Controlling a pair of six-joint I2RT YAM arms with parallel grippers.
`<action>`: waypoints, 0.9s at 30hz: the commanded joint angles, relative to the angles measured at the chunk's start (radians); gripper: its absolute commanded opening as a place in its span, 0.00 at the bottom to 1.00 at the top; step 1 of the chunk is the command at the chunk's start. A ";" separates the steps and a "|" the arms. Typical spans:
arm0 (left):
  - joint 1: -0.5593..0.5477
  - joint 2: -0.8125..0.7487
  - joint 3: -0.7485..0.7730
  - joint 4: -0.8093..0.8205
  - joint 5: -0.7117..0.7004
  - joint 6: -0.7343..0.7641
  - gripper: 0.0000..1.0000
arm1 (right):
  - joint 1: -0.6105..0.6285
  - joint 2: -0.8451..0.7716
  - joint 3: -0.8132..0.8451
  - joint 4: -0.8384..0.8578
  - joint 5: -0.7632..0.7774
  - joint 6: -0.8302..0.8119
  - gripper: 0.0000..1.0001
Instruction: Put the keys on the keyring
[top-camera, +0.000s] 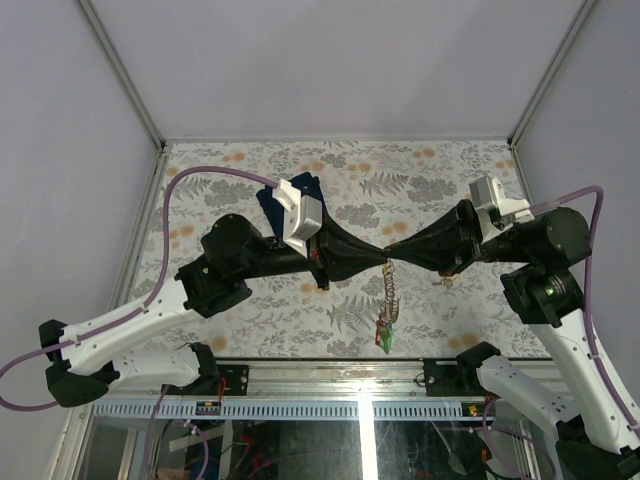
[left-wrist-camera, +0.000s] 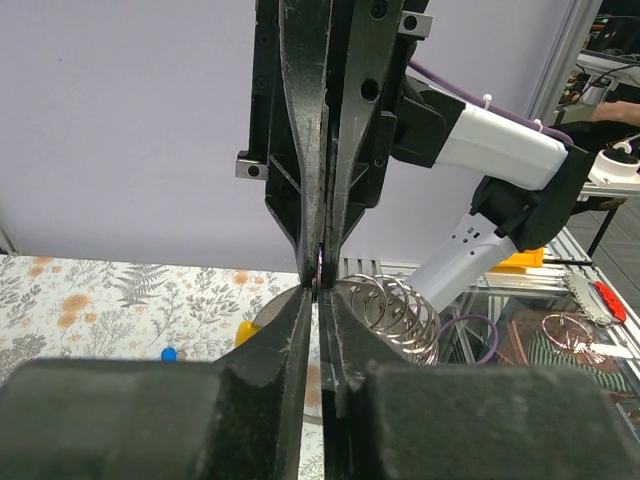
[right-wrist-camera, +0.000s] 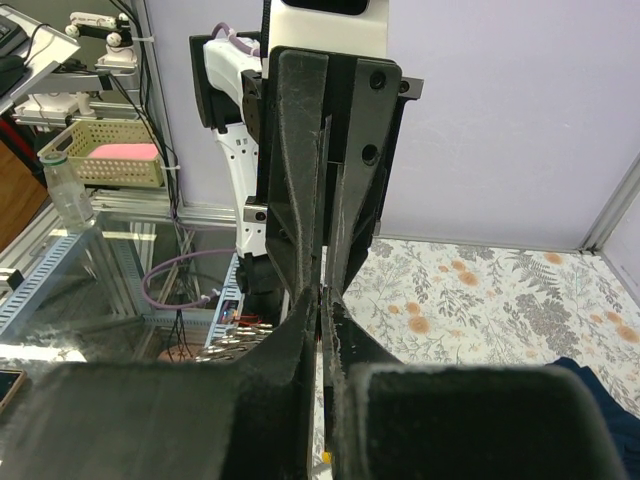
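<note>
Left end effector is clamped on the keyring (top-camera: 389, 290), coil dangling just below its tip, the keys (top-camera: 384, 335) at the bottom. Right end effector sits tip-to-tip with it, pinched shut too, can't tell on what.

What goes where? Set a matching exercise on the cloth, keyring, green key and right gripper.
Things:
1 cloth
2 keyring
3 green key
4 right gripper

Places or states:
A shut, tip to tip with the left gripper
B lowest on the dangling bundle
C lying on the table, far side
D dangling under the meeting fingertips

Pairs: 1-C, 2-D, 3-B, 4-A
</note>
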 joint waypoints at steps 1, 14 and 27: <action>-0.010 0.008 0.047 0.052 -0.039 0.026 0.03 | 0.006 -0.005 0.003 0.042 -0.038 0.002 0.00; -0.011 -0.028 0.045 0.034 -0.024 0.011 0.00 | 0.006 -0.032 0.031 0.031 -0.001 0.002 0.12; -0.013 -0.054 0.069 -0.102 0.022 0.068 0.00 | 0.006 -0.111 0.065 -0.143 0.121 -0.146 0.38</action>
